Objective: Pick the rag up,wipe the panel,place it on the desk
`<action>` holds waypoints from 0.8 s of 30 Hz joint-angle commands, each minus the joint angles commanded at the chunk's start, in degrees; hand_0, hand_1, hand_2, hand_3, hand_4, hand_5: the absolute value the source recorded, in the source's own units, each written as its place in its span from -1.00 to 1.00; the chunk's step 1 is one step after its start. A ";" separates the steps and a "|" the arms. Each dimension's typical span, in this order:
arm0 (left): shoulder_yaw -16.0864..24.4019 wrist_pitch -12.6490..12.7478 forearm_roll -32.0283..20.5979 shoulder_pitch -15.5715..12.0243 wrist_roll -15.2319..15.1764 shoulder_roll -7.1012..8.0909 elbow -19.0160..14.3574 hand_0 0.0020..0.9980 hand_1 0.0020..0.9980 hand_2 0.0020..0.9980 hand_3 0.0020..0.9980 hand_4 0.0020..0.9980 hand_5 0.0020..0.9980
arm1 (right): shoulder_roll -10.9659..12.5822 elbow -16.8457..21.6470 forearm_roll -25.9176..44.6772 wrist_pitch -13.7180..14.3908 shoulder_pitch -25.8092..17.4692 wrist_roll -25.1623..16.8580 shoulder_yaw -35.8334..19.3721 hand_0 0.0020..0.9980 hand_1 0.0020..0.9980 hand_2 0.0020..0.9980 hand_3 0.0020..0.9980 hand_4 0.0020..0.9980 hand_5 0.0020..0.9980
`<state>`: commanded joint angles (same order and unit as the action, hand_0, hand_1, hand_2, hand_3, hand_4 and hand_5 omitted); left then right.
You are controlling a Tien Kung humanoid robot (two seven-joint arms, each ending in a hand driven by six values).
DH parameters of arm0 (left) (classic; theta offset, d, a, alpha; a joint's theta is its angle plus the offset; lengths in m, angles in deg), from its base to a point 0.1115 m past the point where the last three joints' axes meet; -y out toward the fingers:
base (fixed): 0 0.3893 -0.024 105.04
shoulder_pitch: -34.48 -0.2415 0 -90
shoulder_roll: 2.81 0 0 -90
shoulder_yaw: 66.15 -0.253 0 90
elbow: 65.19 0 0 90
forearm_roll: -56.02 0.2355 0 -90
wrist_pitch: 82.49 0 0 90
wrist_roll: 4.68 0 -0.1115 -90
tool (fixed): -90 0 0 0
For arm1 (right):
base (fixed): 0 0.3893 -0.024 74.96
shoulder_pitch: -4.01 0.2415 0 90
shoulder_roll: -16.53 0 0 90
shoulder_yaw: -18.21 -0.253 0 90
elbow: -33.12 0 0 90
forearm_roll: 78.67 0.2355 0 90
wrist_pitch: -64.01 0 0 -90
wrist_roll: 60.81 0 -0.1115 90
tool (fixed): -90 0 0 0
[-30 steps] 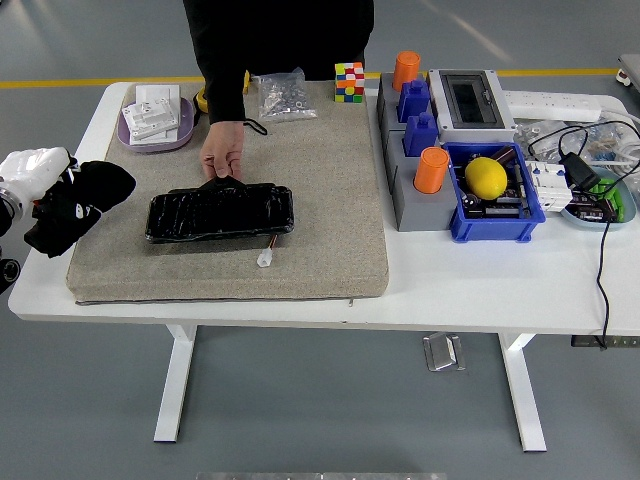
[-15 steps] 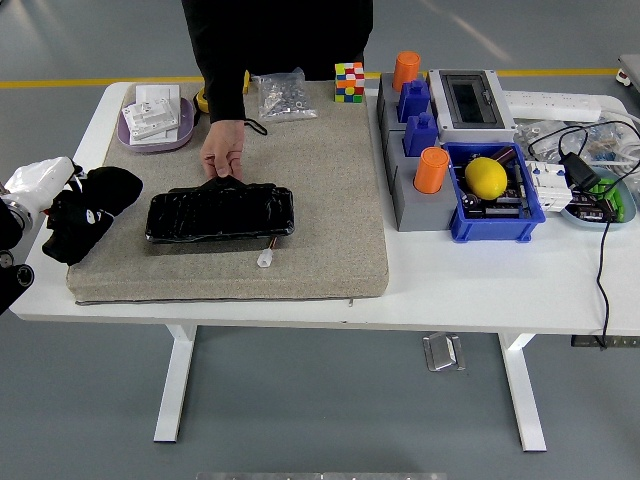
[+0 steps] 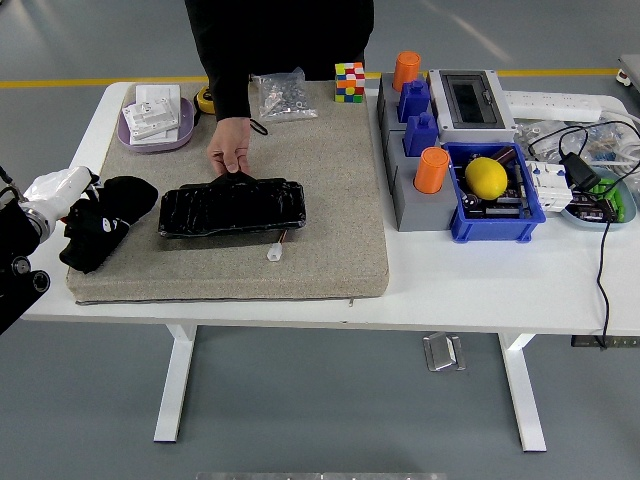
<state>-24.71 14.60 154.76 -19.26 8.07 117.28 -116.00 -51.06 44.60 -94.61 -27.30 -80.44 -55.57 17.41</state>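
Shifted toward 3 o'clock since before, the left hand (image 3: 60, 192) grips the rag (image 3: 105, 218) beside the panel (image 3: 232, 208), which a person's hand (image 3: 231, 152) steadies.

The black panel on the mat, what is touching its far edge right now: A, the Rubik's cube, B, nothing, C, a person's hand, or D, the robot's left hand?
C: a person's hand rests on the far edge of the black panel, while the robot's left hand grips the rag off to the left.

Robot left arm (image 3: 15, 275): black w/ round silver joints, white hand (image 3: 60, 186). Person (image 3: 280, 40): black top, long black sleeve (image 3: 228, 85)
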 joint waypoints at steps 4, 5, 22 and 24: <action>-0.42 -0.08 -0.56 -0.04 -0.15 -0.21 0.02 -0.43 -0.39 -0.01 -0.08 -0.01 -1.00 | 0.06 -0.01 0.27 0.07 -0.06 -0.09 0.15 0.40 0.31 0.37 0.20 0.95 -0.14; -0.63 -0.07 -0.80 -0.03 -0.21 -0.27 0.03 -0.43 -0.39 -0.01 -0.08 -0.01 -1.00 | 0.06 -0.04 0.42 0.09 -0.10 -0.13 0.20 0.40 0.31 0.37 0.20 0.95 -0.14; -1.01 0.90 -3.08 -0.27 -1.39 -0.40 -0.51 -0.26 -0.13 0.05 0.08 0.48 -0.58 | -0.01 -0.08 0.17 0.22 -0.22 -0.04 0.20 0.40 0.31 0.37 0.19 0.95 -0.14; -0.91 1.03 -3.49 -0.26 -1.51 -0.31 -0.42 -0.26 -0.13 0.05 0.08 0.48 -0.58 | -0.05 -0.06 0.07 0.23 -0.25 -0.03 0.20 0.40 0.31 0.37 0.19 0.95 -0.14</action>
<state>-25.62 15.62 151.27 -19.52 6.57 116.96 -116.42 -51.11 44.53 -94.53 -27.06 -80.69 -55.60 17.60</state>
